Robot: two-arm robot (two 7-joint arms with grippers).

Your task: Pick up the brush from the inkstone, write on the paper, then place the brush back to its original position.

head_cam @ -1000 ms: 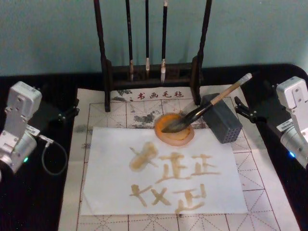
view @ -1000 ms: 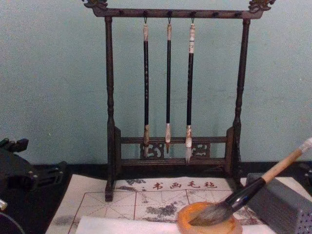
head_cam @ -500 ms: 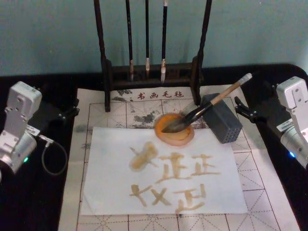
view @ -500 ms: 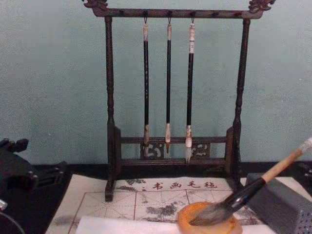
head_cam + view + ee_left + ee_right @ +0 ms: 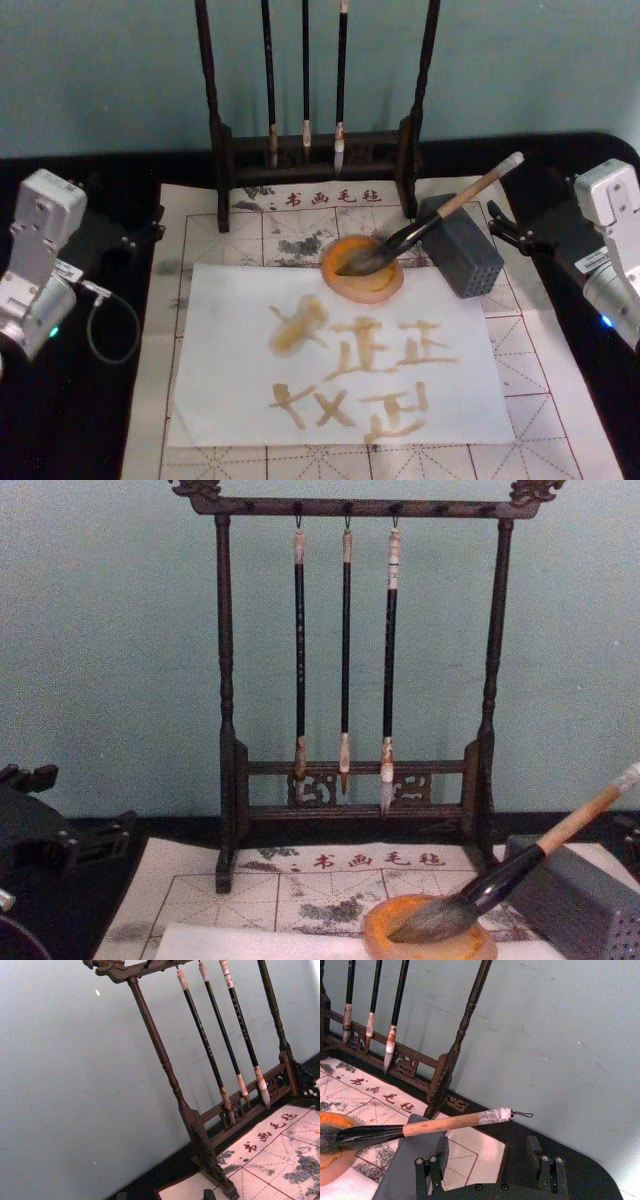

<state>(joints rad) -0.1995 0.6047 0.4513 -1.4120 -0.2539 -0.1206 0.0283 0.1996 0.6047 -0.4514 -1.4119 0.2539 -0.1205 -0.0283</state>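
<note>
Nearest me, the paper (image 5: 230, 330) lies on the gridded mat (image 5: 560, 400) just in front of the inkstone (image 5: 390, 288), carrying amber-brown strokes. The brush (image 5: 440, 213) has its bristles in the inkstone and its handle slants up onto the grey block (image 5: 465, 255) just right of the inkstone. Well right of the inkstone, my right gripper (image 5: 487, 1145) hangs over the table (image 5: 60, 420), fingers (image 5: 534, 1147) spread wide and empty. Well left of it, the left gripper (image 5: 143, 227) is likewise parted, holding nothing. Behind the inkstone stands the rack (image 5: 218, 130) with three slim brushes (image 5: 345, 640).
</note>
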